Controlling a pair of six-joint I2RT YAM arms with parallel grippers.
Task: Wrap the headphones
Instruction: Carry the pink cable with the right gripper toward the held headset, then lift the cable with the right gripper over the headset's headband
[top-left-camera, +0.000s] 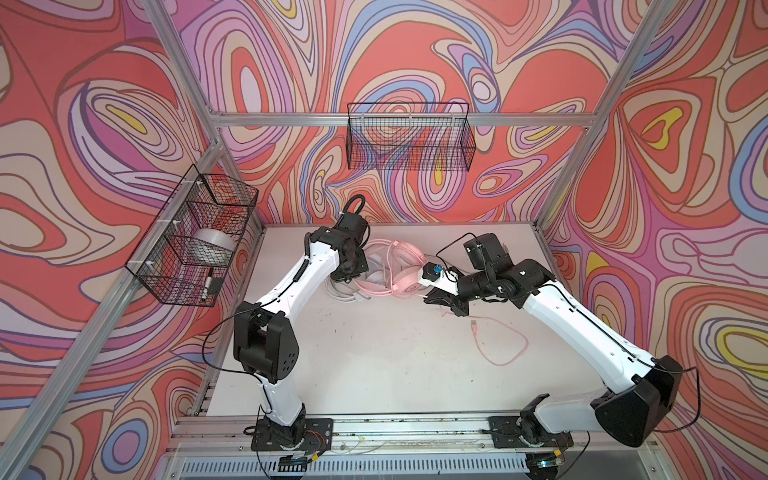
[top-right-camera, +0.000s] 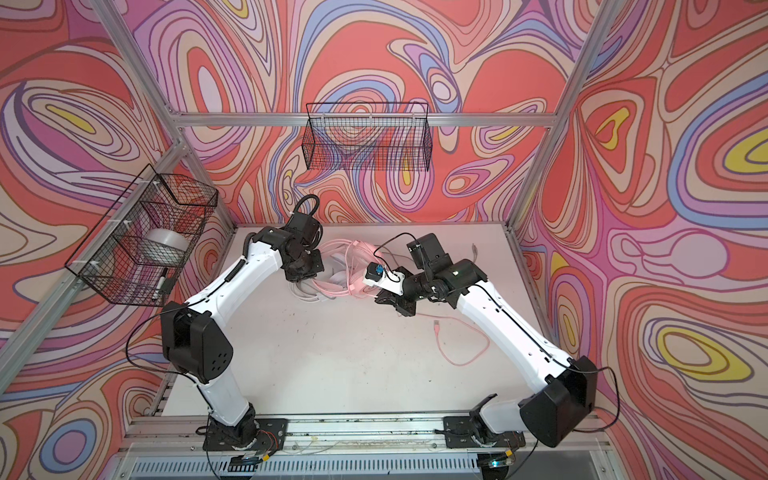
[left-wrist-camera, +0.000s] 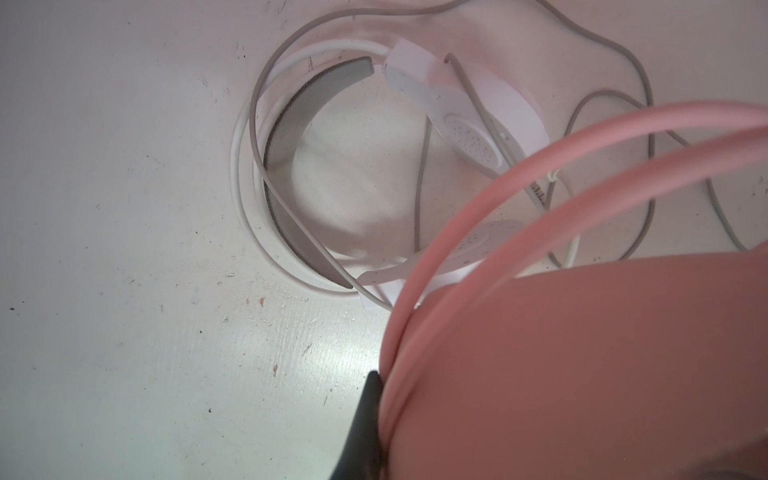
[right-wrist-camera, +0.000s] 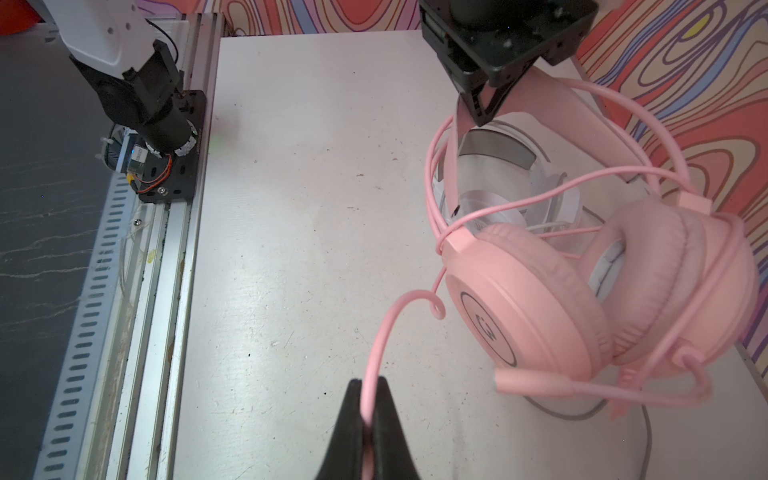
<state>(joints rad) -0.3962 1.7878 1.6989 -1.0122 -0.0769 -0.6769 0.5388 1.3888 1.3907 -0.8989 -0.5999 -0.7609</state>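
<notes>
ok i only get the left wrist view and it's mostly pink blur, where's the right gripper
Observer: The right gripper is shut on the pink cable, beside the pink headset.
Operator: and the rest of that cable
Observer: A loose loop with the plug lies on the table, seen in both top views.
Operator: and my side
Observer: The left gripper pinches the pink headband from above.
</notes>
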